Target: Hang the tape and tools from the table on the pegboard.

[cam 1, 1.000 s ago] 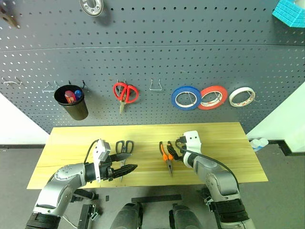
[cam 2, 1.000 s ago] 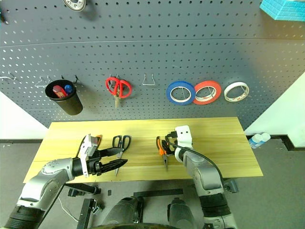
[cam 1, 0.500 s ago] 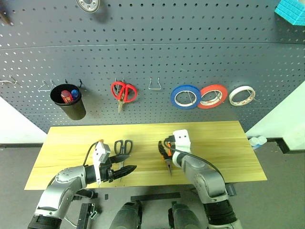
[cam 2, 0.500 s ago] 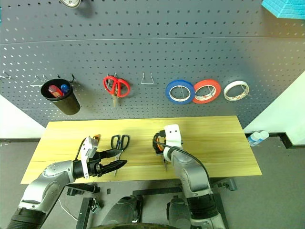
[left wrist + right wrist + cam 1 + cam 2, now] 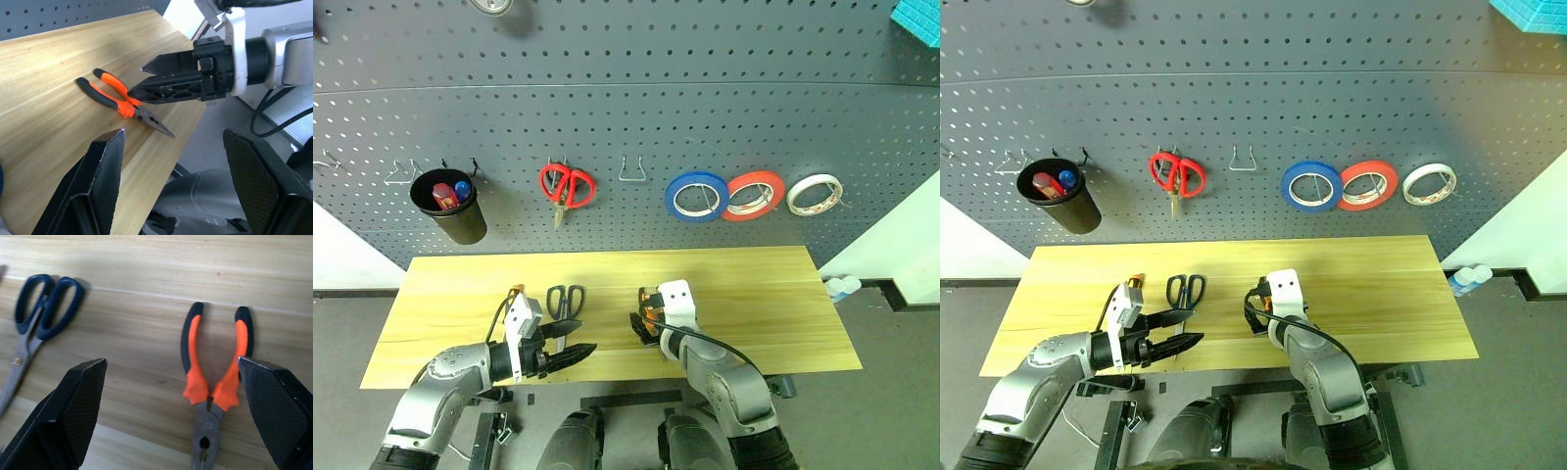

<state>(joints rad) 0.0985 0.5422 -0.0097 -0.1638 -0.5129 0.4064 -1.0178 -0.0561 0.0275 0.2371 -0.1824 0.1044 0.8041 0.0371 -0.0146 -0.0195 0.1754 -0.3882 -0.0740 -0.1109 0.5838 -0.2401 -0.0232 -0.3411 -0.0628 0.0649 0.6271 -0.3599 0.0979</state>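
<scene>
Two pincers are standing open and empty: my right pincer (image 5: 171,416) is hovering over the pliers (image 5: 215,377), my left pincer (image 5: 570,352) by the scissors (image 5: 565,301). Both are lying on the table (image 5: 754,284); the tape (image 5: 813,194) is hanging on the pegboard (image 5: 705,117).

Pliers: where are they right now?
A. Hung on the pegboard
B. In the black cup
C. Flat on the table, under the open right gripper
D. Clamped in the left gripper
C: the pliers lie flat on the table, with the open right gripper just above them, not gripping.
</scene>
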